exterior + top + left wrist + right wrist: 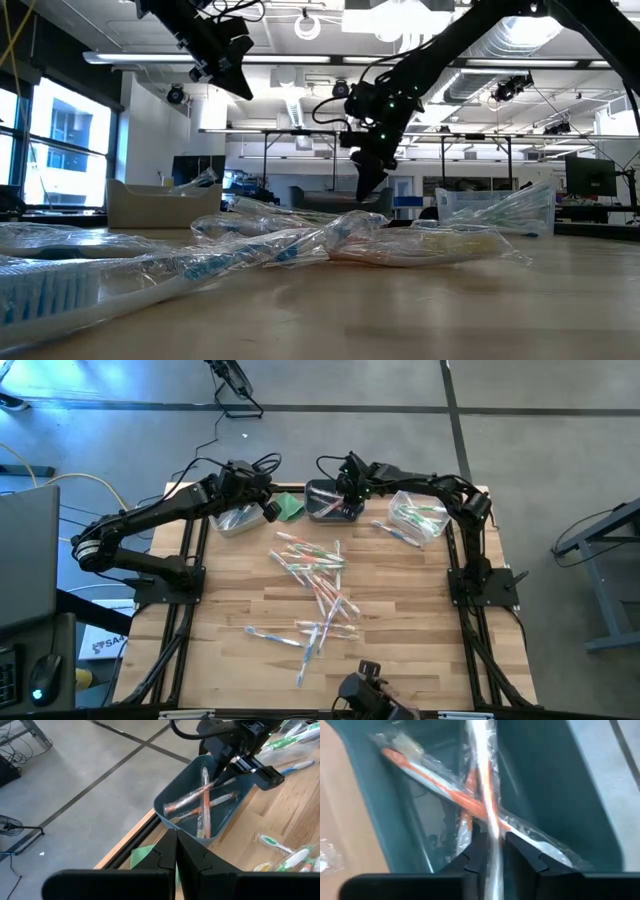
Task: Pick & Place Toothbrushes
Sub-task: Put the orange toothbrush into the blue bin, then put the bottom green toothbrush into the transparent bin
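Many wrapped toothbrushes [315,585] lie scattered on the wooden table. A blue-grey bin [175,787] at the far edge holds orange ones [192,797]. My right gripper [494,845] reaches down into that bin, shut on another wrapped orange toothbrush [482,765]. My left gripper [176,847] hangs shut and empty above the table's far left, over a clear bin [238,520] and beside a green cloth [290,507]. My right gripper pinches the wrapped toothbrush's shaft [492,827] between its two fingers; the wrapper fills the narrow gap. The fingers come slanting down from above. The toothbrush runs along the fingers into the bin and lies across two orange toothbrushes [440,785] there.
A clear bin [420,515] at the far right holds green toothbrushes, with a blue one [395,532] on the table beside it. In the low view crinkled wrappers [300,240] lie heaped on the wood close by. A small camera mount [365,685] stands at the near edge.
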You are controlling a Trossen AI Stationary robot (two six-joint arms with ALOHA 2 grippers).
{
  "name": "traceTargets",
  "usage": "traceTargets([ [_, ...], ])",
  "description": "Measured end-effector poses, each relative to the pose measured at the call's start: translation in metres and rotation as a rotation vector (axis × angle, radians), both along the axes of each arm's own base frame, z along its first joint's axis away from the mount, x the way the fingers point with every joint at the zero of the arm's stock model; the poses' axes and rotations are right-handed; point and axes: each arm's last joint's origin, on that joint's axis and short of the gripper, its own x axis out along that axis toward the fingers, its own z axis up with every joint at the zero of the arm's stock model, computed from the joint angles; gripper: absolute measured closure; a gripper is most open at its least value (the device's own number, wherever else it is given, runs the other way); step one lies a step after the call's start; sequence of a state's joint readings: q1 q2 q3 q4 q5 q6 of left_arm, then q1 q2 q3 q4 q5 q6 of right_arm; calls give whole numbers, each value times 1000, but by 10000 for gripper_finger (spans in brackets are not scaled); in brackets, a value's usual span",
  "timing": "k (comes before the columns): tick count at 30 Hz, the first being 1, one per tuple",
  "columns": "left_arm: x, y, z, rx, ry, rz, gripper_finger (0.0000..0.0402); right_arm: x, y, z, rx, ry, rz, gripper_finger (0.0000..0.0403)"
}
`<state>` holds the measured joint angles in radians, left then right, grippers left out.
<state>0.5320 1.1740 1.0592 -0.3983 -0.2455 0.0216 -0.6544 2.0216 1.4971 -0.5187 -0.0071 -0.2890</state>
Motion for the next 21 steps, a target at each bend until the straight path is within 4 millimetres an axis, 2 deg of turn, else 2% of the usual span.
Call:
traceTargets([
  [6,0,0,0,0,0,0,401,3,4,0,-24,18,-4,280],
  [9,0,0,0,0,0,0,401,6,9,1,-25,17,9,263],
  [15,0,0,0,0,0,0,401,11,21,13,-46,3,38,266],
  [21,0,0,0,-1,0,0,401,7,31,33,-69,-10,53,281],
])
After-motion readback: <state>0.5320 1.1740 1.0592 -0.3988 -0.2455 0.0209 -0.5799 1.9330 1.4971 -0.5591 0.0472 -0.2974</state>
